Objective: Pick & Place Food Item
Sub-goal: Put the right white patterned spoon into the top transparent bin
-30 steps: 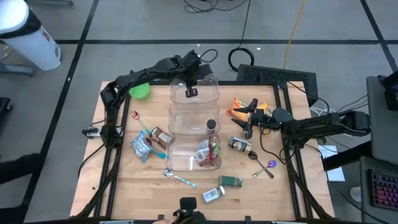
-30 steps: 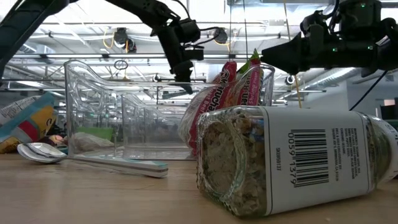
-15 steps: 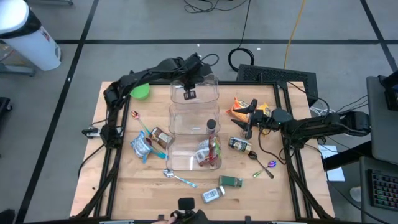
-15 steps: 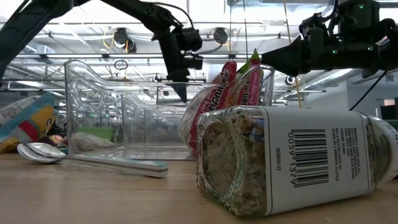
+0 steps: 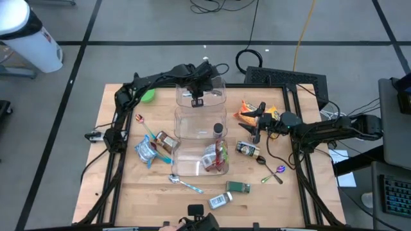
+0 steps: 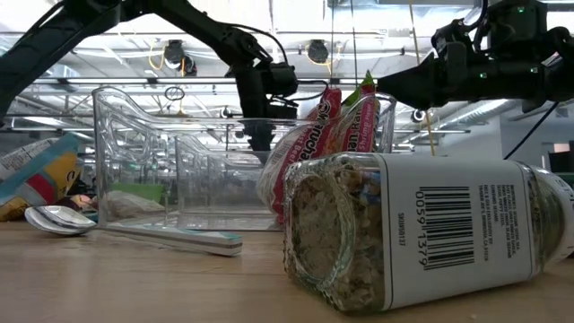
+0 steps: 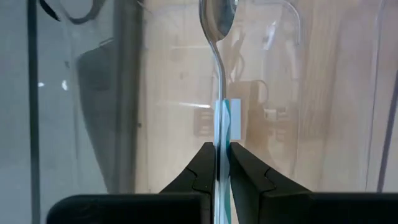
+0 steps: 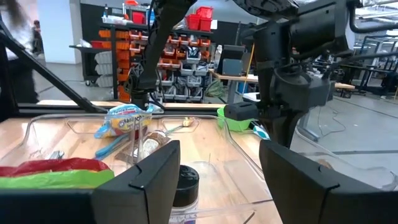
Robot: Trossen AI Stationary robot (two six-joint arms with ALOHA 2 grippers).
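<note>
high view, left gripper (image 5: 197, 101): held over the far compartment of the clear bin (image 5: 200, 128), inside its rim line; a spoon is pinched, its pale handle seen at left and its grey bowl at right.
high view, right gripper (image 5: 255, 133): placed off the bin's right wall, between the orange snack bag (image 5: 247, 112) and the dark jar (image 5: 248, 150); fingers are spread, nothing is held.
high view, bin: three compartments in a row from far to near; a dark-capped bottle (image 5: 218, 130) is seen in the middle one, a red and green packet (image 5: 216, 157) in the near one.
high view, open room: bare wood is left along the table (image 5: 128, 189) near edge at left and in the far right corner; the strip left of the bin is crowded by a teal-handled spoon and a foil pouch (image 5: 147, 152).
low view, foreground: a spice jar (image 6: 421, 235) lies on its side at the near edge and blocks the right half; a second spoon (image 6: 58, 220) rests at left by the bin's wall.
low view, left gripper: seen lowered behind the bin's rim.
left wrist view, fingers (image 7: 202, 171): closed on the held spoon (image 7: 219, 74), its handle upright, its bowl pointing away; the clear walls stand near on both sides.
right wrist view, fingers (image 8: 152, 171): set apart with free space between; the bottle's cap and the red and green packet are seen past them.
</note>
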